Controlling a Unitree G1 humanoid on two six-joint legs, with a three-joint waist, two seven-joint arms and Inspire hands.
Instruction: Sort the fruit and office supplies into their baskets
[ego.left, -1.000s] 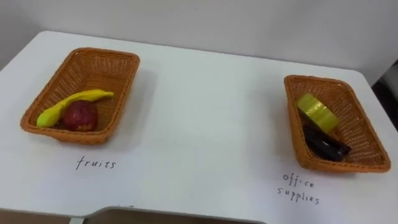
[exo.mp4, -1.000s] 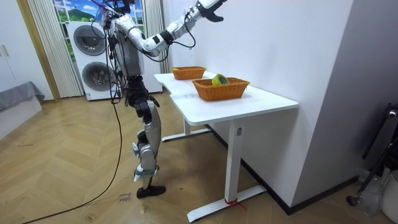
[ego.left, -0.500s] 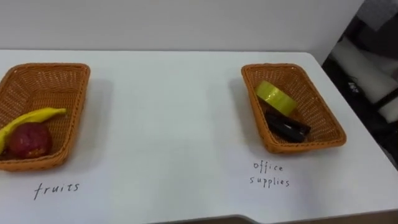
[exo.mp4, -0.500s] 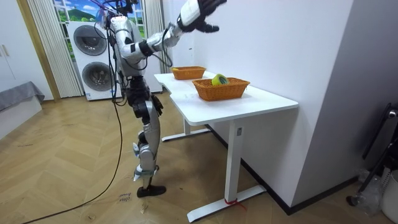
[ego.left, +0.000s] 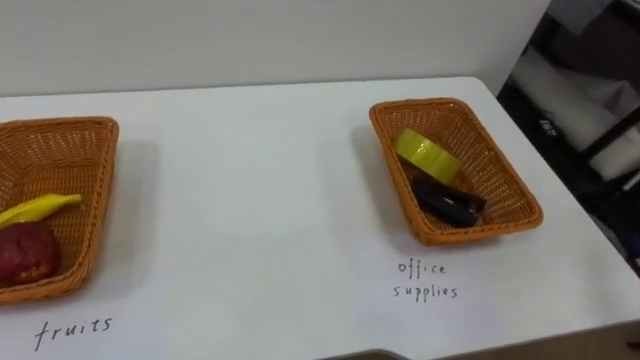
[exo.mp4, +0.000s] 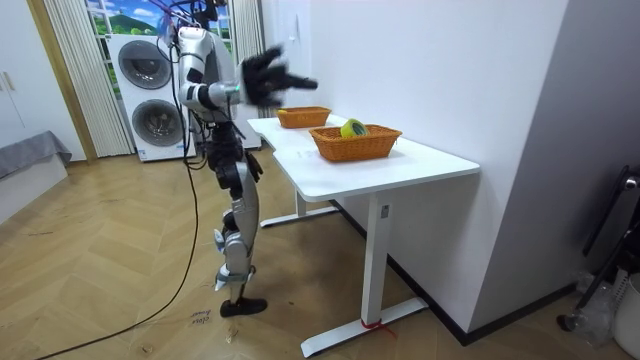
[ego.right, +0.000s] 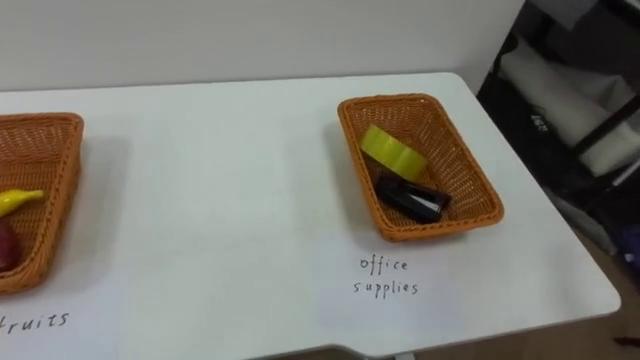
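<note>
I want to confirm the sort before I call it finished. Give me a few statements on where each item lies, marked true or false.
1. The yellow roll of tape lies inside the right-hand orange woven basket. True.
2. The black office item lies on the white table, outside any basket. False: it lies in the right-hand basket, just in front of the tape.
3. The yellow banana and the red apple share the left-hand orange woven basket. True.
4. A fruit lies on the table between the two baskets. False: both fruits are in the left-hand basket.
</note>
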